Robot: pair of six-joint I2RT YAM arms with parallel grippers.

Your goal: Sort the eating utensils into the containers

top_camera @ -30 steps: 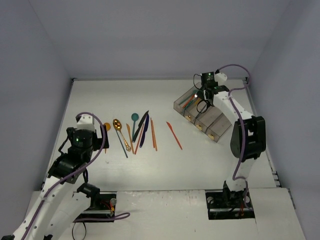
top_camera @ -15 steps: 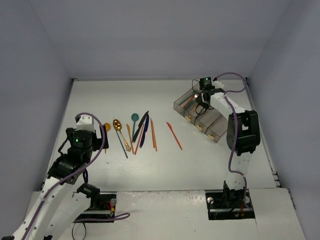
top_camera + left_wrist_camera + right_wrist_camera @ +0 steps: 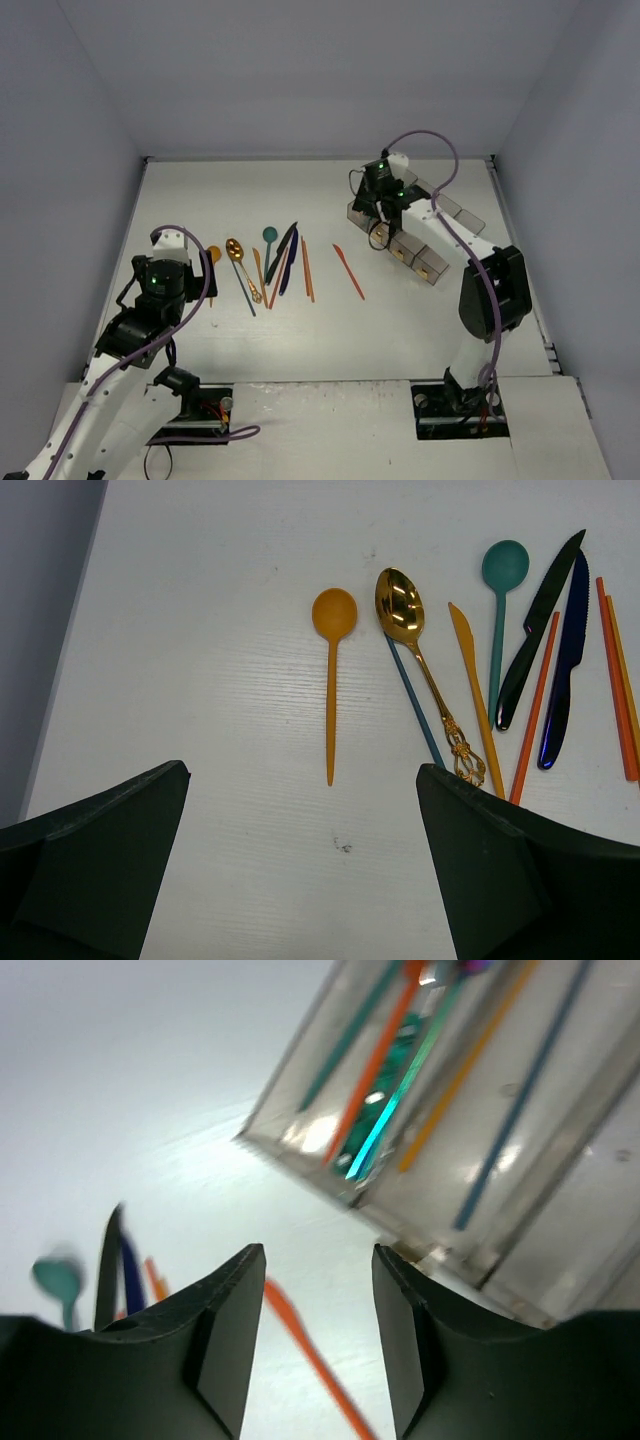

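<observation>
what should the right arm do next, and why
Probably lower the right end effector onto the lone orange knife. Its jaws stand apart and empty just off the containers, which already hold several utensils. That knife lies nearest, apart from the cluster.

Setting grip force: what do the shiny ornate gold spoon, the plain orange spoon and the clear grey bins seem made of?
Shiny ornate gold spoon: mirror-like reflections, so metal or metallised plastic; unclear which. Plain orange spoon: matte, uniform colour, probably plastic. Clear grey bins: glossy transparent plastic, contents visible through the walls.
</observation>
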